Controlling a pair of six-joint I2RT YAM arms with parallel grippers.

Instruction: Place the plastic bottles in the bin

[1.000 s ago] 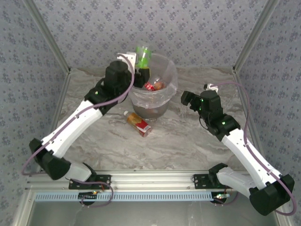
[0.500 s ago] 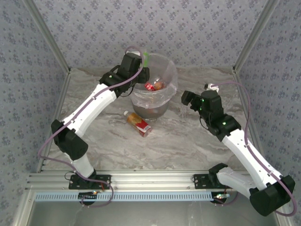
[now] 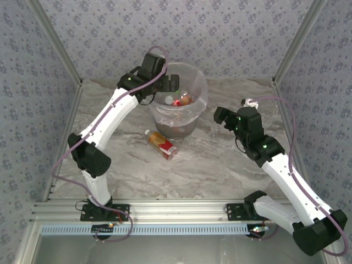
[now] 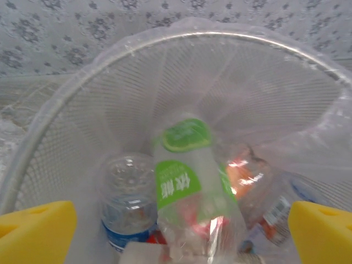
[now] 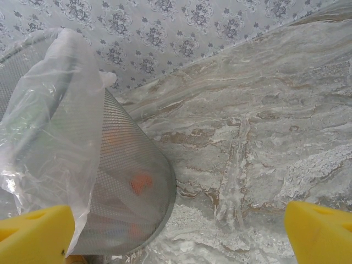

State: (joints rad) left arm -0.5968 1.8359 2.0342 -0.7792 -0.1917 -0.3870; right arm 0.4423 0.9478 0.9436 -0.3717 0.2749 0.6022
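While left tool (image 4: 179,234) and right tool (image 5: 177,234) gape empty, a green-labelled bottle (image 4: 177,187) lies in the bag-lined bin (image 4: 77,126).

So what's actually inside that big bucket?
In the bin, a green-labelled bottle lies on top, with a blue-labelled bottle to its left and what looks like an orange-labelled bottle to its right. The heap covers the bin's bottom and anything beneath it.

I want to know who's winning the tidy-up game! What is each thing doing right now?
left end effector: open, empty, above the bin.
right end effector: open, empty, beside the bin.
bin: upright, partly filled.
green-label bottle: lying inside the bin.
red-label bottle: lying on the table, outside the bin.
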